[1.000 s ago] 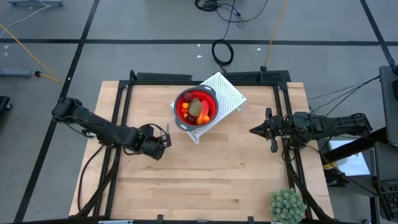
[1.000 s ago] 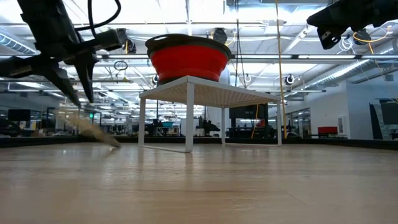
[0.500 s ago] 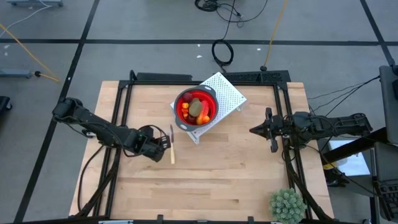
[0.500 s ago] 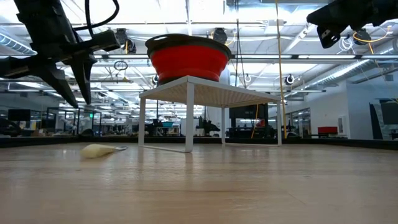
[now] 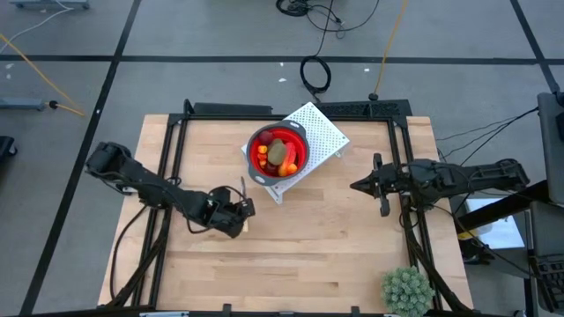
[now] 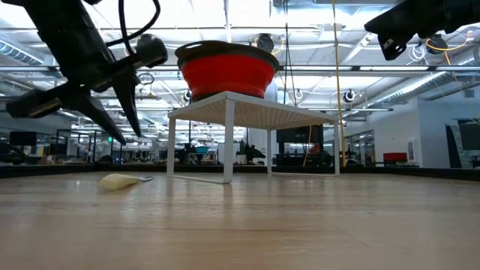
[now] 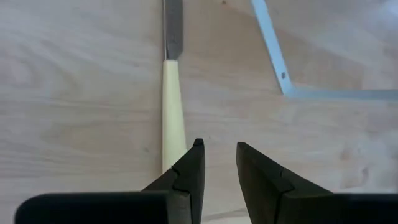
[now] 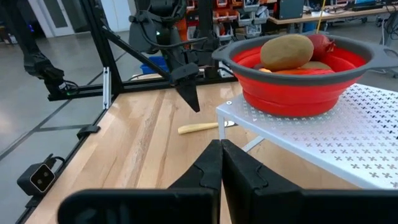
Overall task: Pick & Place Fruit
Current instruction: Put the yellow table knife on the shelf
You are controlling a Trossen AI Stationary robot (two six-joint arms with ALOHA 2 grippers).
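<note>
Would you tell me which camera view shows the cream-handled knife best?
The left wrist view: the cream-handled knife lies flat, handle and blade clear. Low and right wrist views show mostly the handle; the high view mostly hides it.

My two arms are matte black, built of slim jointed segments with black cables looped along them. My left gripper [image 7: 216,168] ends in two angular, wedge-shaped dark fingers with stepped notches on their inner edges. My right gripper [image 8: 220,163] has the same tapered black fingers.
</note>
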